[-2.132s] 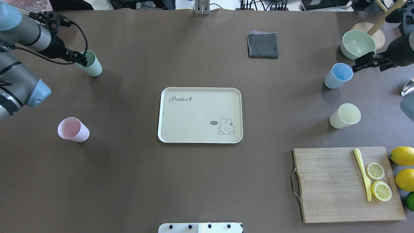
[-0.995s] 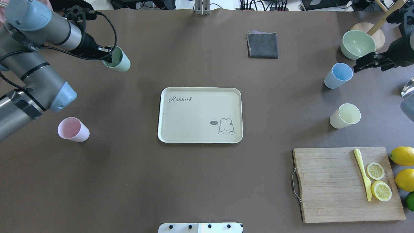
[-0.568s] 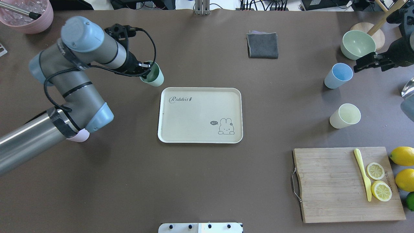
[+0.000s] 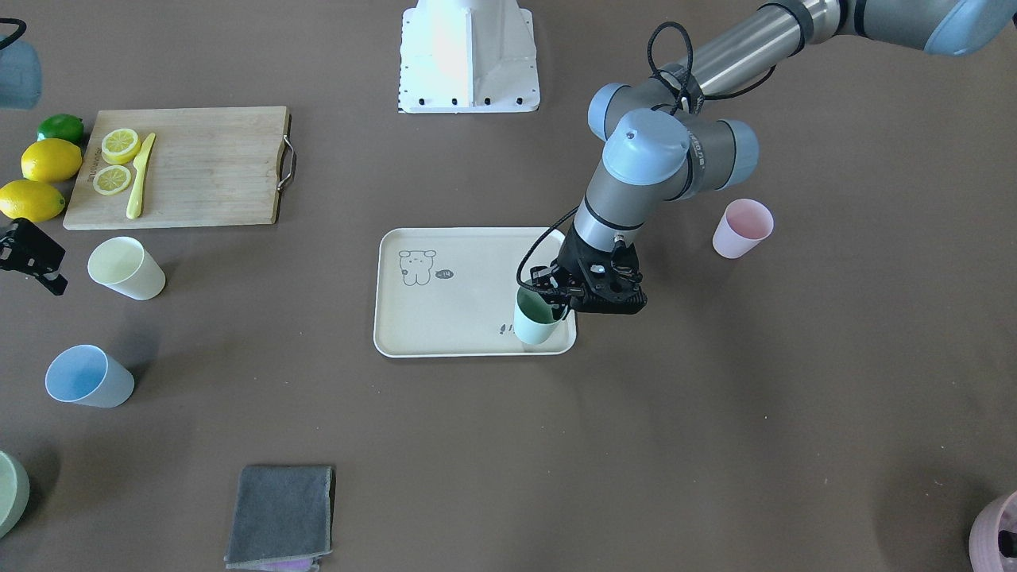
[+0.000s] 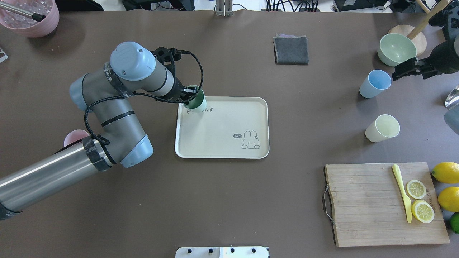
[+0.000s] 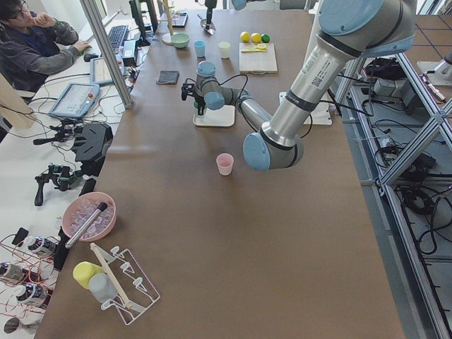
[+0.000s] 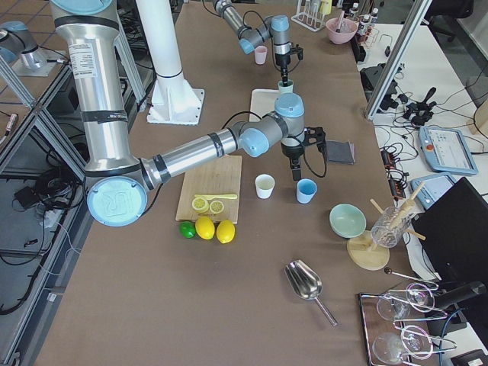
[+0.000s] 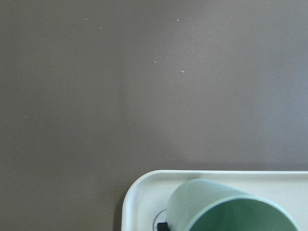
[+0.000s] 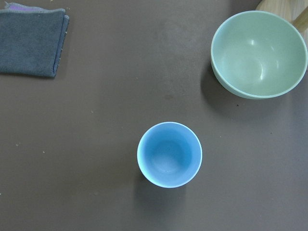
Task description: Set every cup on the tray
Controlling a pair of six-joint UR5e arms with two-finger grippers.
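Overhead exterior, tray (image 5: 222, 148), "hi" bubble (image 5: 236, 135) beside rabbit (image 5: 250, 140), mint cup (image 5: 198, 103) partly hiding script (image 5: 209, 109)

Bright, even overhead light, soft short shadows, most views sharp, little glare.

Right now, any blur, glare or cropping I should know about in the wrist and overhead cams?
Left wrist view: mint cup cut off by the bottom edge, slightly soft. Right wrist view: blue cup sharp, soft shadow beside it, small glare spots in the green bowl. Overhead view: even light, no glare; the left arm hides most of the pink cup.
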